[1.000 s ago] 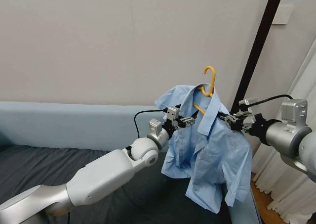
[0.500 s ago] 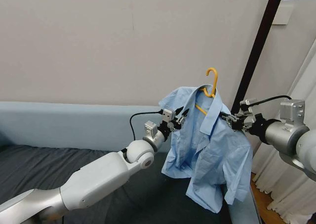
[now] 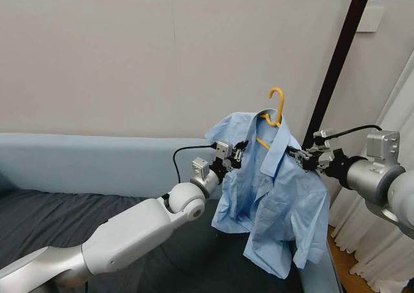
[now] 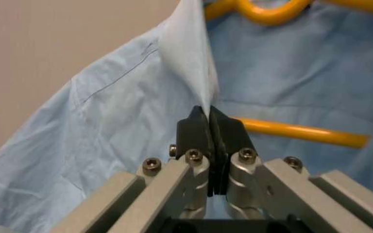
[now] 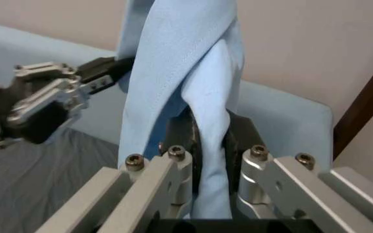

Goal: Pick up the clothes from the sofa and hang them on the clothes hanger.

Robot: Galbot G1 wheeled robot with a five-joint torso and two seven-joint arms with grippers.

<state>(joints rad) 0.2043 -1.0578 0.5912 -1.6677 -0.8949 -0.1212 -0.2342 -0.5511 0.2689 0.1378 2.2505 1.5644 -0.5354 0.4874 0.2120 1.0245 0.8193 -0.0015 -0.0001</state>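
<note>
The left gripper (image 4: 209,114) is pressed together on a thin fold of the light blue shirt (image 3: 278,202), pinching the front edge just below the collar. A bar of the yellow hanger (image 3: 277,105) runs just behind its fingertips, inside the shirt.

The right gripper (image 5: 207,127) pinches a bunched, twisted fold of the same shirt on the opposite shoulder side, its fingers closed on the cloth. Between the two grippers the shirt is held up in the air, draped over the hanger, and the hanger's hook rises out of the collar.

The shirt hangs open over the right end of the sofa (image 3: 77,160), its hem dropping in front of the dark seat near that edge. A black pole (image 3: 337,54) slants up just to the right of the hook, apart from it, and a white curtain (image 3: 372,257) hangs at the far right.
</note>
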